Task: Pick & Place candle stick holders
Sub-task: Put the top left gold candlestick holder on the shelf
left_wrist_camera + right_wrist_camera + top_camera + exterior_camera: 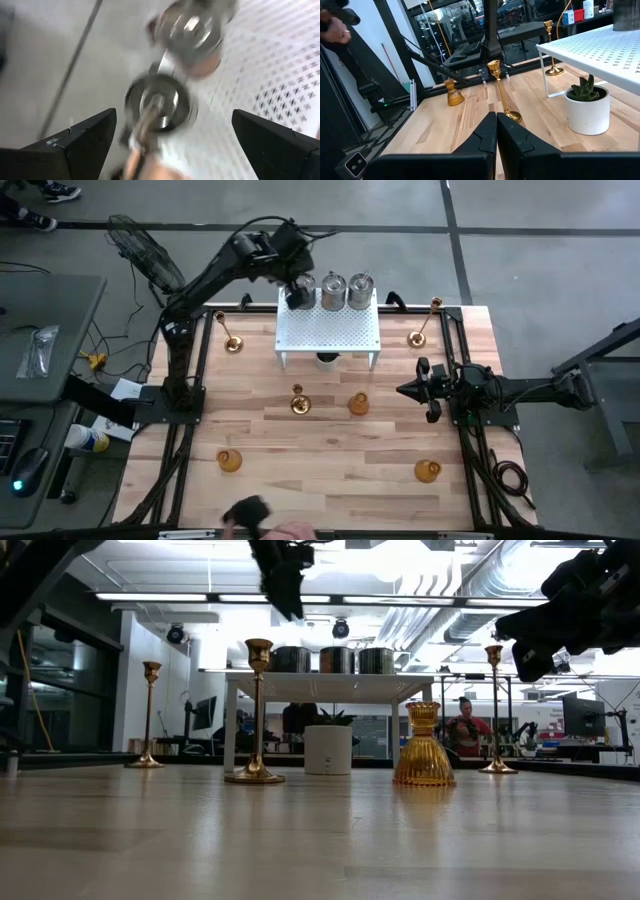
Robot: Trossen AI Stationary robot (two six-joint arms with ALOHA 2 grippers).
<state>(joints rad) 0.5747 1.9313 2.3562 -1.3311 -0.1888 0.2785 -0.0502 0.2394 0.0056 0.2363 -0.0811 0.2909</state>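
From above, left hand hovers over leftmost of three silvery jar holders on white rack; right hand waits at worktop right edge. Gold candlesticks and amber holders stand scattered on wood. Low view: gold candlestick, amber holder before rack. Left wrist: fingers wide apart above a jar. Right wrist: fingers pressed together, empty.

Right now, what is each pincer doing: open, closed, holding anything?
Left pincer: open, empty, above the silvery-grey holder at the end of the row on the white rack.
Right pincer: closed, empty, parked at the table's right edge.
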